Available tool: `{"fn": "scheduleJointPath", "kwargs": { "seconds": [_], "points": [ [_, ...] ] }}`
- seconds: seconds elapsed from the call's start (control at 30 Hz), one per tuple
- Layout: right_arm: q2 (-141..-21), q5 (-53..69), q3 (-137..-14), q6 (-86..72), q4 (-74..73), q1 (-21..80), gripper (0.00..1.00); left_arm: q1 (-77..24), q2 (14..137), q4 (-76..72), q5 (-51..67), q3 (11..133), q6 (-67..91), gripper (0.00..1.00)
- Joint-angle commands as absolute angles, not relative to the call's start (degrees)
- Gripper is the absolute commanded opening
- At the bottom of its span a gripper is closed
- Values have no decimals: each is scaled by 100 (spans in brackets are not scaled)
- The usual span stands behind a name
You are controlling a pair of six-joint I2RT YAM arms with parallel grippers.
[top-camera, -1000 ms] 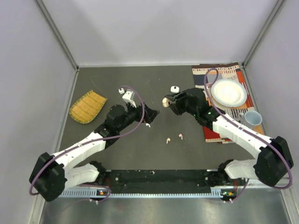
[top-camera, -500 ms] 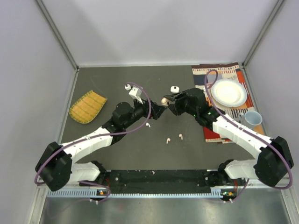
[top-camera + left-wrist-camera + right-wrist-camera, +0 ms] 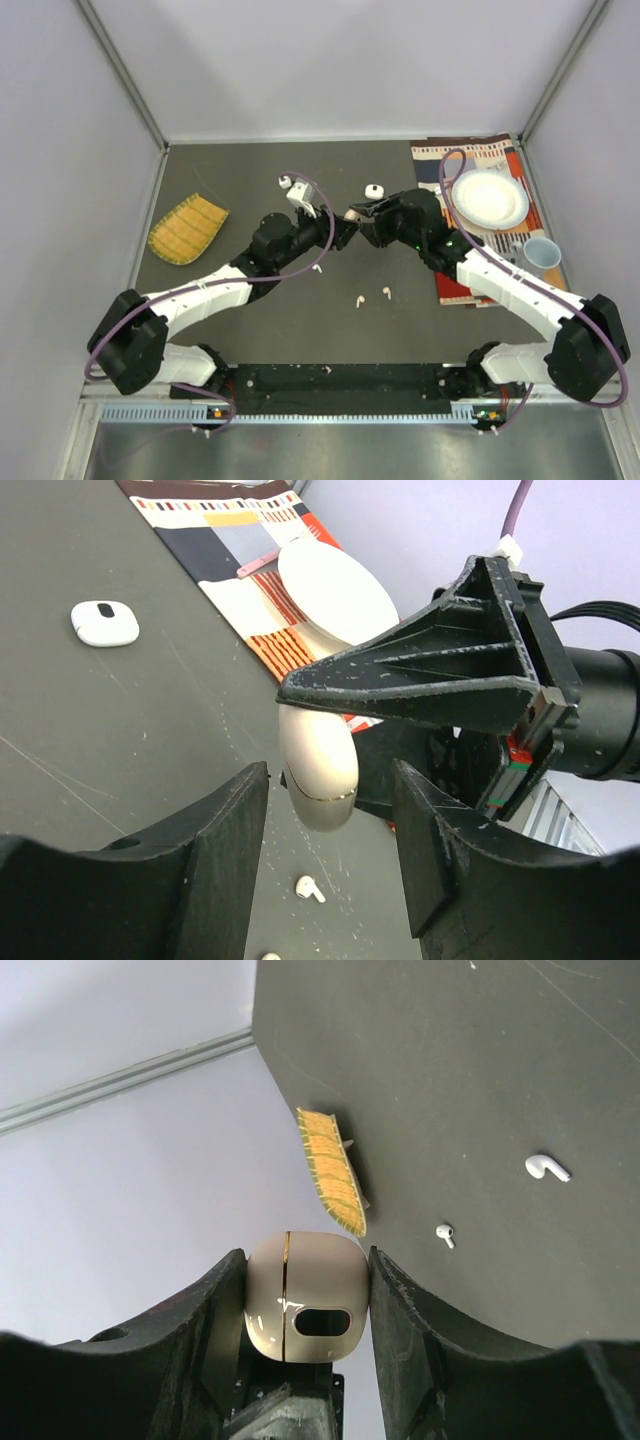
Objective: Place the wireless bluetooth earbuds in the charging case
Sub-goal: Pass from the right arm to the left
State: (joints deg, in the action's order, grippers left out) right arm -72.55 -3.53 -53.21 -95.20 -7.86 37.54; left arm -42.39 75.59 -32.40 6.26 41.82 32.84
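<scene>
My right gripper (image 3: 362, 218) (image 3: 305, 1260) is shut on the charging case (image 3: 352, 214) (image 3: 305, 1310), a cream pebble with a gold seam, lid shut, held above the table. My left gripper (image 3: 343, 236) (image 3: 330, 825) straddles the case's free end (image 3: 318, 765), open, with a gap on each side. Three earbuds lie loose on the dark table: a white one (image 3: 318, 268) (image 3: 546, 1168) and two pale peach ones (image 3: 357, 299) (image 3: 386, 293). Below the case the left wrist view shows one earbud (image 3: 308, 887).
A white pebble-shaped case (image 3: 374, 190) (image 3: 105, 623) lies behind the grippers. A yellow woven mat (image 3: 187, 228) sits at the left. On the right, a striped cloth (image 3: 465, 155) carries a white plate (image 3: 489, 198), with a blue cup (image 3: 541, 253) beside it.
My left arm has swung right and forward up to the case, and its jaws have narrowed around the case's end. The right arm and case have stayed put.
</scene>
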Motion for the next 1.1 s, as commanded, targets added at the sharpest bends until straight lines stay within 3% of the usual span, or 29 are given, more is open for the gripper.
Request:
{"fn": "scheduleJointPath", "kwargs": {
  "seconds": [0.0, 0.07, 0.23, 0.4, 0.53, 0.57, 0.63, 0.67, 0.93, 1.07],
  "points": [
    [-6987, -325, -5318, -9536, -484, 3850, 0, -4280, 7664, -3533, 554, 4509, 3182, 55],
    [-6952, -351, -5309, -9536, -492, 3858, 0, -4289, 7699, -3525, 554, 4535, 3182, 52],
    [-6926, -334, -5317, -9492, -492, 3850, 0, -4289, 7699, -3454, 492, 4553, 3164, 27],
    [-6943, -229, -5344, -9335, -422, 3841, 0, -4289, 7682, -3226, 404, 4649, 2971, 17],
    [-6979, 243, -5431, -8773, -115, 3744, 25, -4289, 7568, -2963, 334, 4737, 2585, 5],
    [-6979, 324, -5466, -8519, -88, 3701, 44, -4289, 7524, -2831, 299, 4737, 2349, 5],
    [-6987, 666, -5616, -8202, -62, 3551, 50, -4289, 7349, -2725, 299, 4702, 2093, 4],
    [-6979, 764, -5686, -7826, -62, 3499, 69, -4289, 7287, -2664, 316, 4702, 1805, 2],
    [-6970, 2353, -6328, -6224, -412, 2875, 78, -4079, 6567, -1934, 719, 4737, 906, 0],
    [-7083, 3189, -6407, -6151, -633, 2655, 82, -3596, 6302, -1706, 2158, 4851, 853, 0]
  ]
}}
